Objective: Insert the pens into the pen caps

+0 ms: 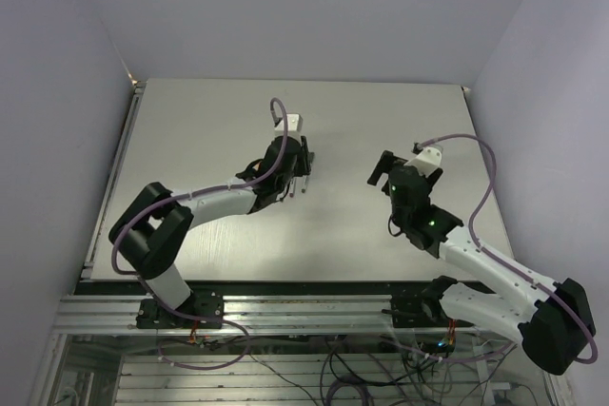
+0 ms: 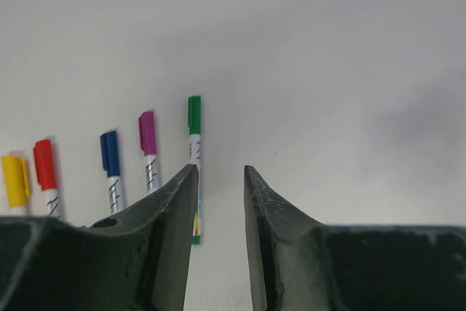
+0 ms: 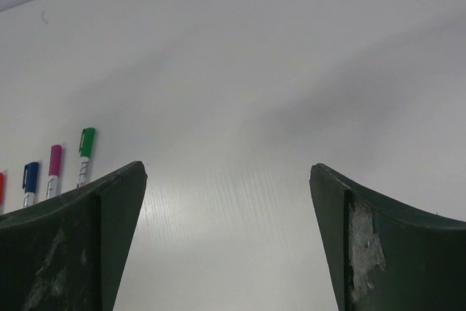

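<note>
In the left wrist view several pens lie side by side on the white table, each white barrel wearing its cap: green (image 2: 194, 116), purple (image 2: 147, 130), blue (image 2: 110, 152), red (image 2: 44, 164) and yellow (image 2: 14, 180). The green pen (image 2: 195, 152) lies just left of my left gripper (image 2: 220, 169), whose jaws stand a little apart with nothing between them. The right wrist view shows the green cap (image 3: 87, 142), purple cap (image 3: 55, 159) and blue cap (image 3: 30, 175) far left. My right gripper (image 3: 227, 167) is wide open and empty. In the top view the left gripper (image 1: 306, 164) partly hides the pens.
The right gripper (image 1: 381, 170) hovers right of table centre, apart from the left one. The white table (image 1: 209, 130) is walled in by pale panels on the left, back and right. Bare table surface lies around both grippers.
</note>
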